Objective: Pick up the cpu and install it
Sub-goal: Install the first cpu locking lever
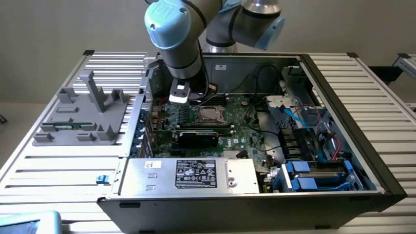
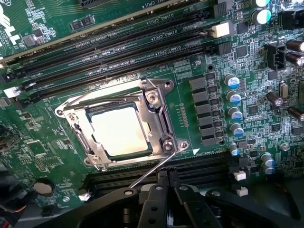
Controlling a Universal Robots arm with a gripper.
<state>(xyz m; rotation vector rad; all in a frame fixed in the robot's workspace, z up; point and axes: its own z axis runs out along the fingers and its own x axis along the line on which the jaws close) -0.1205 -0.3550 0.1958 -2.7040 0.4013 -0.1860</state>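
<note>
wrist view: the pincer (image 2: 166, 175) is shut tight and holds nothing. its tips are right by the thin metal lever (image 2: 148, 172). just past it the cpu (image 2: 121, 130) lies flat in its socket, under the shiny frame (image 2: 156, 102) on the green board (image 2: 190, 71). i think a good push goes slow, tips square on the lever, so nothing slips.

The case (image 1: 383, 170) is seen from high above, far from the claw (image 2: 167, 176); the socket (image 2: 121, 126) (shared) is viewed closely past it.
</note>
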